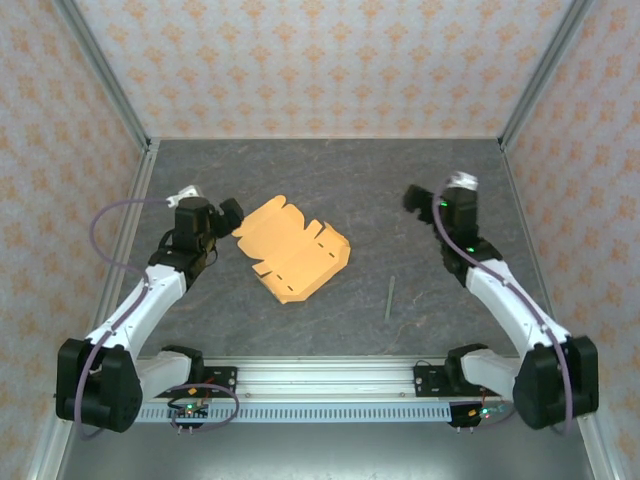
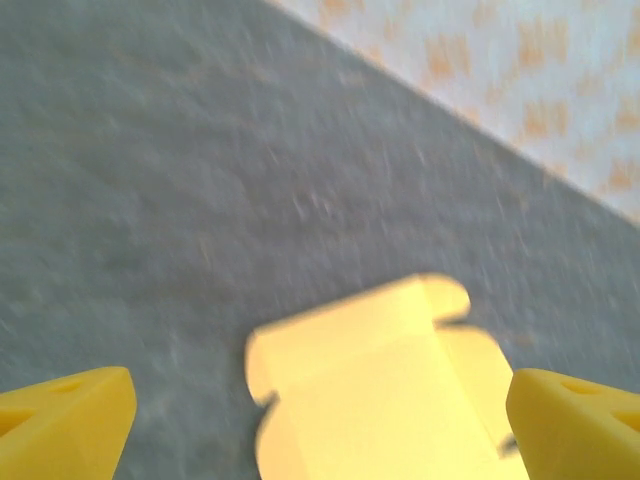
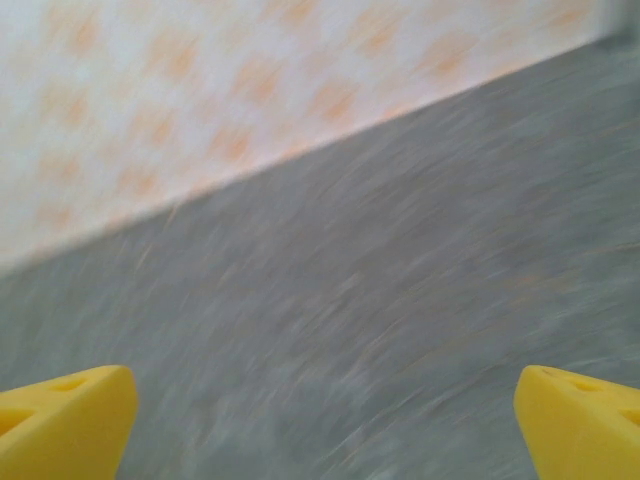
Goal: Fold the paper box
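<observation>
Left gripper (image 1: 231,214): jaws spread wide with nothing between them. In its wrist view (image 2: 315,400) the yellow fingertips (image 2: 70,415) sit at the two lower corners.
Left gripper's place: at the left side of the table, just beside the far-left corner of the paper box. Whether it touches the card cannot be told from above.
Right gripper (image 1: 414,200): also wide, holding nothing. In its wrist view (image 3: 320,395) there is bare mat between the yellow fingertips (image 3: 575,420).
Right gripper's place: over the right half of the table, well apart from the card, pointing towards the middle.
Paper box (image 1: 292,248): an unfolded light orange die-cut sheet with flaps and dashed crease lines. It lies flat left of the table's centre, turned diagonally. In the left wrist view its rounded flaps (image 2: 380,370) lie ahead, between the two fingertips, and the picture is blurred.
Thin greenish stick (image 1: 389,298): lies on the mat between the sheet and the right arm, touching neither.
Table (image 1: 350,175): dark grey mottled surface.
Walls (image 1: 320,60): pale paper with an orange pattern on three sides.
Rail (image 1: 320,376): a metal rail at the near edge carries both arm bases.
</observation>
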Robot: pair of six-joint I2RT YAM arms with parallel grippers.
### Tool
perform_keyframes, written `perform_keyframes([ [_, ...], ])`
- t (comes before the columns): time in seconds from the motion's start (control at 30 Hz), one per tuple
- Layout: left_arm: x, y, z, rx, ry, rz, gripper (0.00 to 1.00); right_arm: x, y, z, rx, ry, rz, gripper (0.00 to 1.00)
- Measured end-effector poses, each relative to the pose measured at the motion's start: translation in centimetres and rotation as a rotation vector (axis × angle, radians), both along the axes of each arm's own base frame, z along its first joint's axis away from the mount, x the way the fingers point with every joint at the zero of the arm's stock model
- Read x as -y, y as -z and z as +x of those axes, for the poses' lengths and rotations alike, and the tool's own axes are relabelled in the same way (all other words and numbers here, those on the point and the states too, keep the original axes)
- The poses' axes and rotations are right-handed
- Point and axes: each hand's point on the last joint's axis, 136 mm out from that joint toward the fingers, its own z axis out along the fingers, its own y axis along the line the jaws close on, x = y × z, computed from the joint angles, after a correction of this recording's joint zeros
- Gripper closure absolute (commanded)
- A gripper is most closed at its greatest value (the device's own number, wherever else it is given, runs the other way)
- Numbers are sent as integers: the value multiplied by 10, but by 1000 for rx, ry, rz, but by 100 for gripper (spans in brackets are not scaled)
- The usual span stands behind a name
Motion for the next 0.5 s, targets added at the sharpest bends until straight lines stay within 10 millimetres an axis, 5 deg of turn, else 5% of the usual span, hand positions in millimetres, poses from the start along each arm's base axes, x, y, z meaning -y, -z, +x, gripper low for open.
perform_keyframes([
  [0.1,12,20,-10,-89,51,-27,9,-76,26,-4,-133,-256,-29,12],
  [0.17,17,29,-14,-126,76,-43,9,-103,50,-8,-220,-343,-33,16],
  [0.33,30,48,-19,-194,133,-93,11,-140,110,-35,-424,-438,-45,20],
  [0.5,40,75,-20,-279,168,-122,15,-160,129,-51,-500,-489,-39,29],
])
